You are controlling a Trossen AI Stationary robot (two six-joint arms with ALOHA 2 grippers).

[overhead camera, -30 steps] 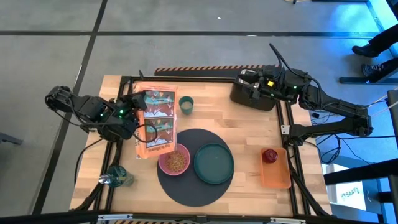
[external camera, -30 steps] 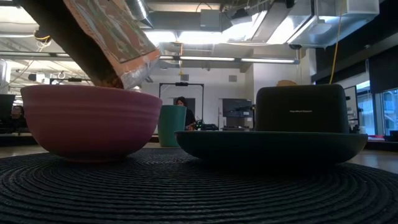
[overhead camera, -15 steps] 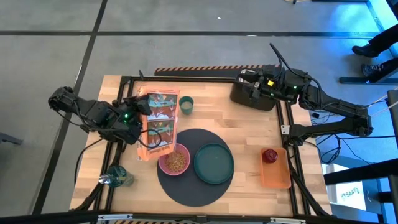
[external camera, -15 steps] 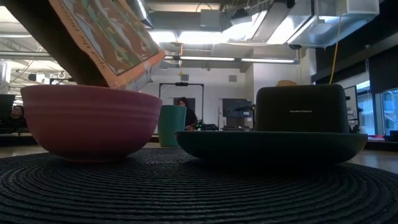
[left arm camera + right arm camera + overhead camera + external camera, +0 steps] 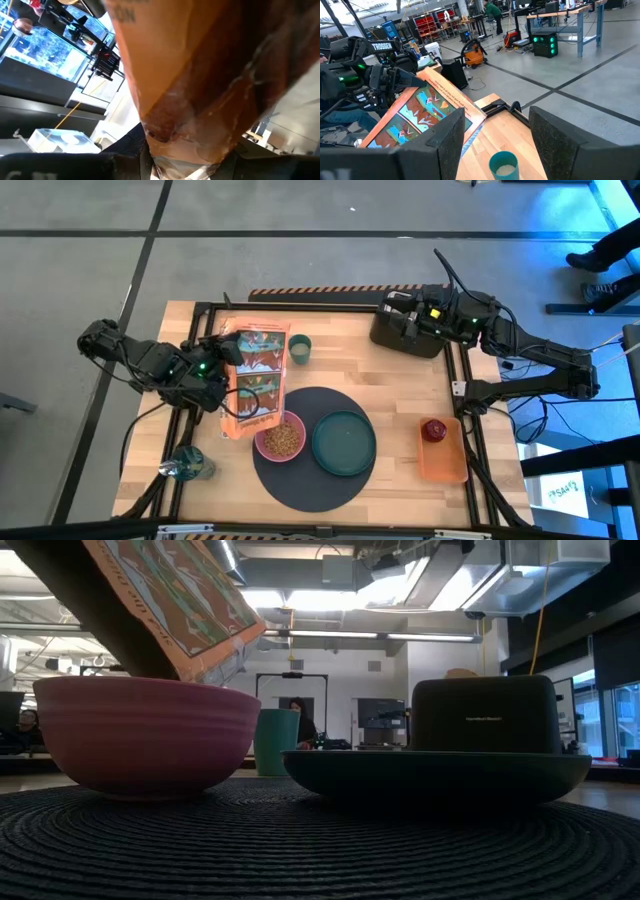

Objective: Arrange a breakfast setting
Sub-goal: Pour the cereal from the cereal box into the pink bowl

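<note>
Pink bowl [image 5: 281, 440] holds brown bits — probably cereal [image 5: 284, 439].

Table top [image 5: 380, 380] is pale wood planks, kinda satin. The round mat [image 5: 320, 840] looks like coarse woven cord, matt dark grey. Pink bowl [image 5: 145, 735] is smooth, ribbed, slightly shiny. Cereal bag [image 5: 252, 380] is glossy printed film, crinkly. Toaster [image 5: 485, 713] is matt black.

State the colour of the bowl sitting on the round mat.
Pink. The bowl shows it best in the low view, with fine ridges around its side.
</note>
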